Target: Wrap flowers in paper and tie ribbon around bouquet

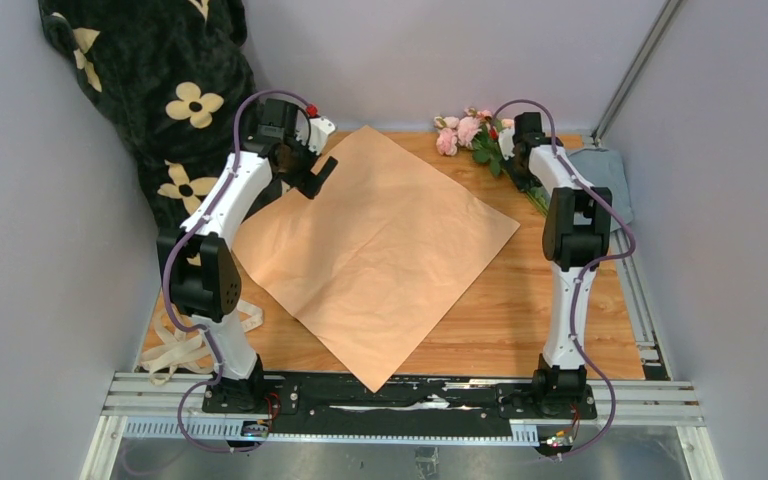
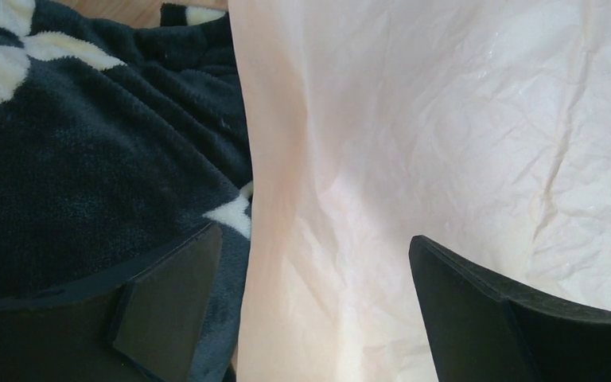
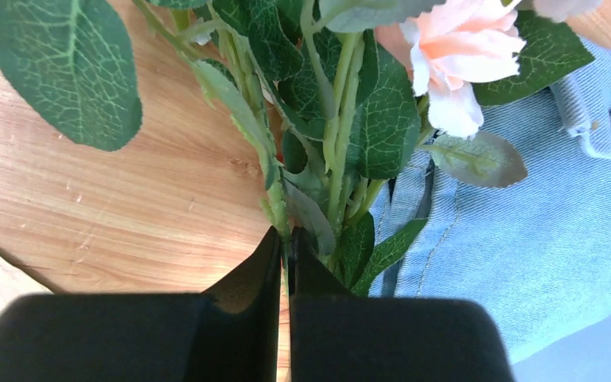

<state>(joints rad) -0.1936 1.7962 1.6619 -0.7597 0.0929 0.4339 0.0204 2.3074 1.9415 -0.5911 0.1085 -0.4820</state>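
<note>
Left tool (image 2: 314, 239) wide above crinkled peach paper (image 2: 445, 119); right tool (image 3: 285, 239) tight on thin green stem of flowers (image 3: 338, 119)

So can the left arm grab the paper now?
Probably yes: the left gripper hangs open right above the paper edge, beside the black blanket, with nothing between them.

Paper (image 1: 375, 250) on table (image 1: 520, 330), flowers (image 1: 470, 132) far right, ribbon (image 1: 175, 350) near left
</note>
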